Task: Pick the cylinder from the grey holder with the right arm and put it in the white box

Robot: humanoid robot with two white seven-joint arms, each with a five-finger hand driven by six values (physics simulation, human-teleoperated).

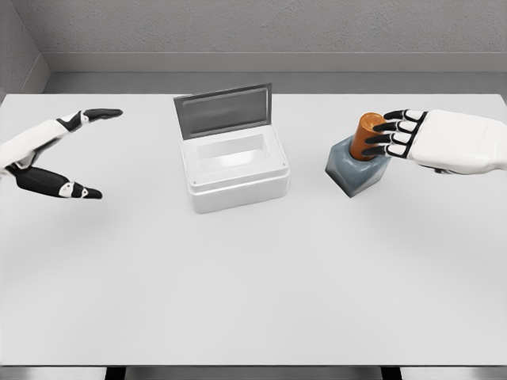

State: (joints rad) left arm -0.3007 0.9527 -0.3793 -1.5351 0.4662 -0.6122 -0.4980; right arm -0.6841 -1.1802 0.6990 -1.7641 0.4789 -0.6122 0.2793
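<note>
An orange-brown cylinder (366, 134) stands slightly tilted in the grey holder (356, 170) at the right of the table. My right hand (386, 133) comes in from the right at the cylinder's height. Its fingers (392, 138) are stretched out, and the black tips reach across the cylinder's near face. The thumb is hidden. The white box (236, 174) sits at the table's middle back, with its grey lid (224, 111) standing open behind it. At the far left my left hand (91, 154) hovers open and holds nothing.
The white table (253, 285) stretches wide in front of the box and holder. A gap of bare surface separates the box from the holder. A grey wall runs behind the table's far edge.
</note>
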